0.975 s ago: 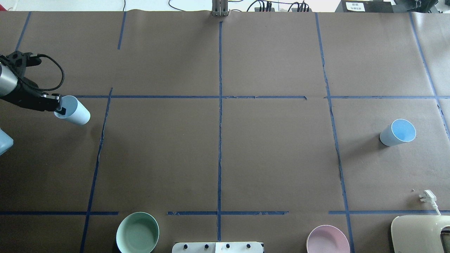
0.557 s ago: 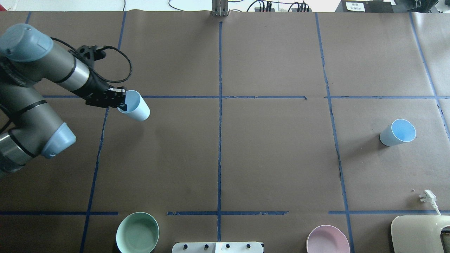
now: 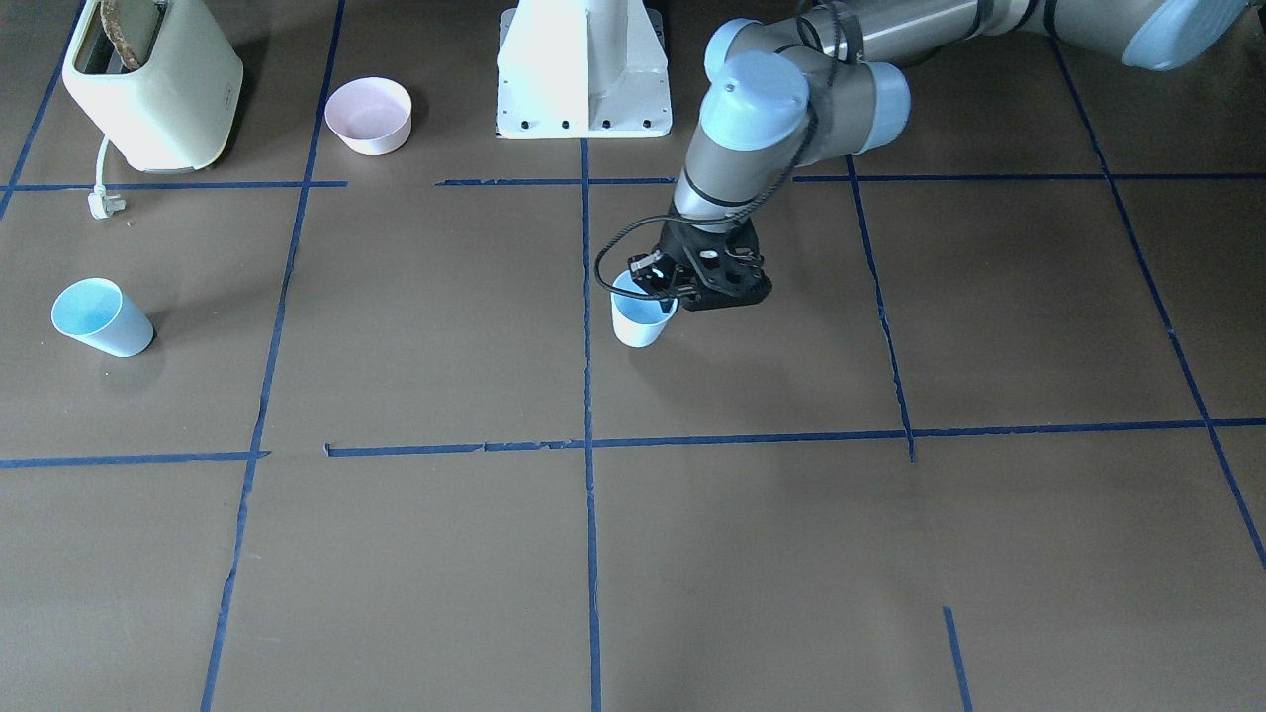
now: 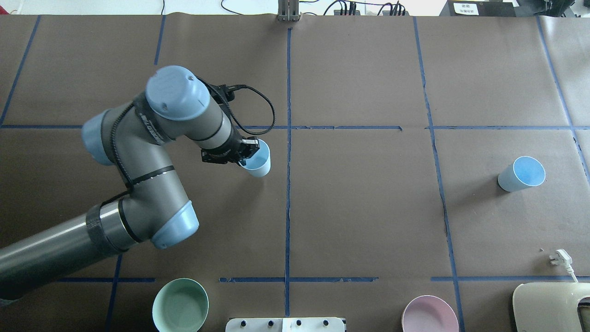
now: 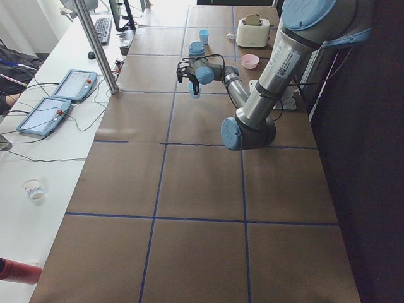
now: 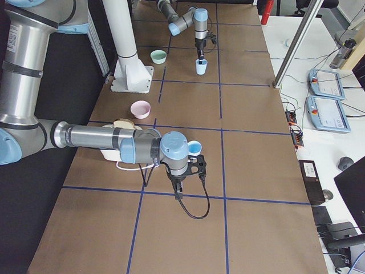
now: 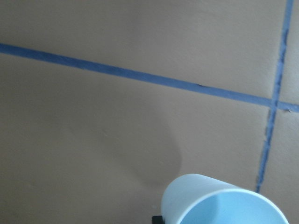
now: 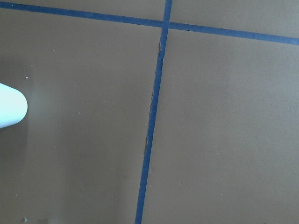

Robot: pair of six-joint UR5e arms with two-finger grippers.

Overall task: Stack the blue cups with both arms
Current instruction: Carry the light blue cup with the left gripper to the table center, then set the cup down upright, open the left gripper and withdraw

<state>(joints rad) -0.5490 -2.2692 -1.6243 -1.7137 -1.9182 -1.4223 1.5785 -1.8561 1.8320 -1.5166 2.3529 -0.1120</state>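
Note:
My left gripper [image 4: 246, 152] is shut on the rim of a pale blue cup [image 4: 257, 160], held upright just left of the centre tape line. They also show in the front-facing view: gripper [image 3: 665, 287], cup [image 3: 641, 318]. The left wrist view shows the cup's rim [image 7: 219, 200]. I cannot tell whether the cup touches the table. The second blue cup [image 4: 522, 174] stands alone at the right, but at the left in the front-facing view [image 3: 99, 316]. My right gripper [image 6: 197, 165] shows only in the exterior right view, next to that cup [image 6: 194, 147]; I cannot tell its state.
A mint-green bowl [image 4: 180, 305] and a pink bowl [image 4: 429, 314] sit at the near edge, either side of the white base block [image 4: 285, 324]. A cream toaster [image 4: 551, 306] with its plug [image 4: 560, 257] is at the near right corner. Blue tape lines grid the brown table.
My left arm has swung right from the table's far left toward the centre line, carrying the cup with it. The cup at the right has not moved.

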